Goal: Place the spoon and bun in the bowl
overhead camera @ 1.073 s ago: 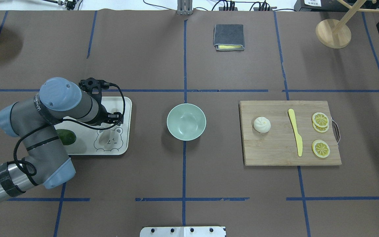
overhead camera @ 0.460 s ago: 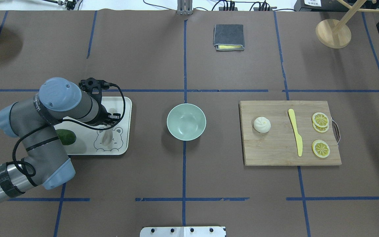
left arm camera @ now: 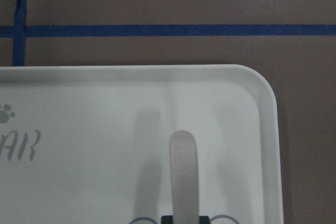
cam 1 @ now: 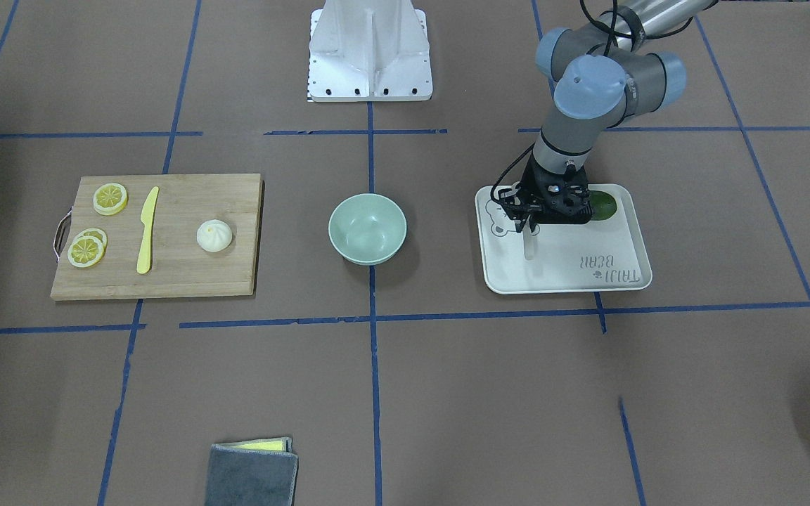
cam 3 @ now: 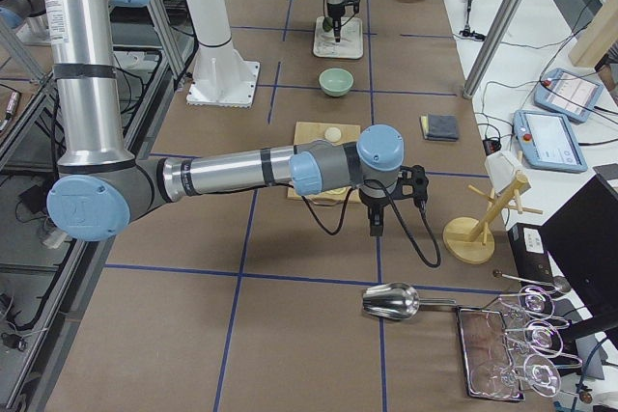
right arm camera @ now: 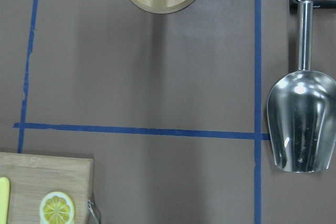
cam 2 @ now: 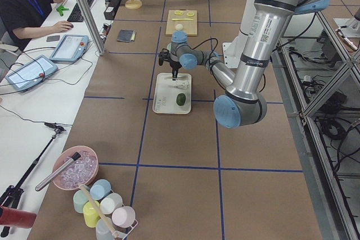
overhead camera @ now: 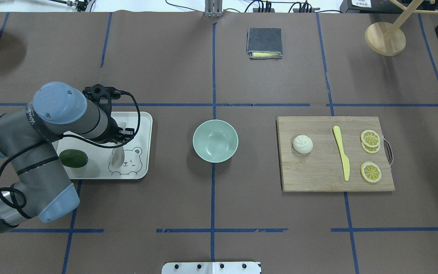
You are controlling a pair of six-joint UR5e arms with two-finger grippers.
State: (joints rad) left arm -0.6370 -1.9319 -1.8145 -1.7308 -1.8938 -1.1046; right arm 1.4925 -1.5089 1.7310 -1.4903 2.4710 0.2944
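Currently the left gripper [cam 1: 526, 223] points down over the white tray [overhead camera: 143, 121], at the end of the tray nearest the bowl [overhead camera: 215, 140]. Its jaws are clamped on the handle of the spoon [overhead camera: 117, 158]. In the left wrist view the handle runs out from between the jaws over the tray floor and casts a shadow beside itself, so the spoon is probably lifted clear of the tray, though contact under the spoon head cannot be confirmed. A green avocado [overhead camera: 73, 158] lies at the other end of the same tray.

The bowl stands on the table between the tray and the cutting board [overhead camera: 318, 175], apart from both. The bun [overhead camera: 302, 144] sits on the board at the end nearest the bowl. A yellow knife [overhead camera: 341, 152] lies beside it, with lemon slices [overhead camera: 370, 172] beyond the knife.

The right gripper [cam 3: 375, 222] hangs above the table beyond the board, near a metal scoop [right arm camera: 301, 129]. Whether its jaws are apart or together cannot be told.
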